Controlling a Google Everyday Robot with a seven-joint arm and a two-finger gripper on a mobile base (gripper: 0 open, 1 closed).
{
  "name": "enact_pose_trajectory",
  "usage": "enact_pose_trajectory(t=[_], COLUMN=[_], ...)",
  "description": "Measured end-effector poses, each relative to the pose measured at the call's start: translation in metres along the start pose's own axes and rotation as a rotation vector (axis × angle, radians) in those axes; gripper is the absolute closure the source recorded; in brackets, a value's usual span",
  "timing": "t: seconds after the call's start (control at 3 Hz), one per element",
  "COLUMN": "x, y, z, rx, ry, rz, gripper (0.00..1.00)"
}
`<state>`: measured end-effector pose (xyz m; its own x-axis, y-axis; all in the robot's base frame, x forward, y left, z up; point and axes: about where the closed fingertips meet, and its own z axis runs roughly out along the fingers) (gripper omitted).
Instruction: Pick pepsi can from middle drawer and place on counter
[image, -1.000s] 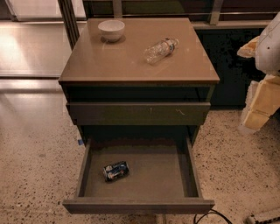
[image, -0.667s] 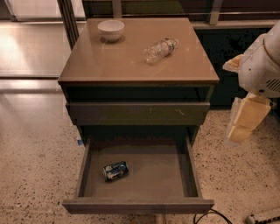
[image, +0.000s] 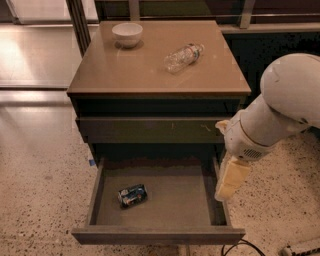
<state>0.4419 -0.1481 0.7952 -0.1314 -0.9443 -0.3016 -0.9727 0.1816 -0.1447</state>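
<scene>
Pepsi can (image: 132, 195) lies in middle drawer (image: 175, 196), well left of gripper (image: 230, 178).

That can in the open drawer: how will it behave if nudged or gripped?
The can lies on its side on the flat floor of the drawer, so a nudge would probably roll it. Its rounded wall may slip in a loose grip. It looks small, so likely light. The tool hangs over the drawer's right edge, apart from the can.
</scene>
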Motion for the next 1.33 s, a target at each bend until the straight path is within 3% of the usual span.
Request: enact_pose_trajectory(t=[0.33,0.67,1.0,1.33], x=[0.0,0.002,-0.013,-0.015], y=[0.0,-0.001,-0.039,-0.039], z=[0.004,0.043,0.159,0.163], rx=[0.0,-0.005,0.005,0.003], ry=[-0.002,-0.021,-0.096,-0.101], rz=[-0.001,-0.015,-0.087,-0.092], gripper=[0.0,0.0,0.0,0.0])
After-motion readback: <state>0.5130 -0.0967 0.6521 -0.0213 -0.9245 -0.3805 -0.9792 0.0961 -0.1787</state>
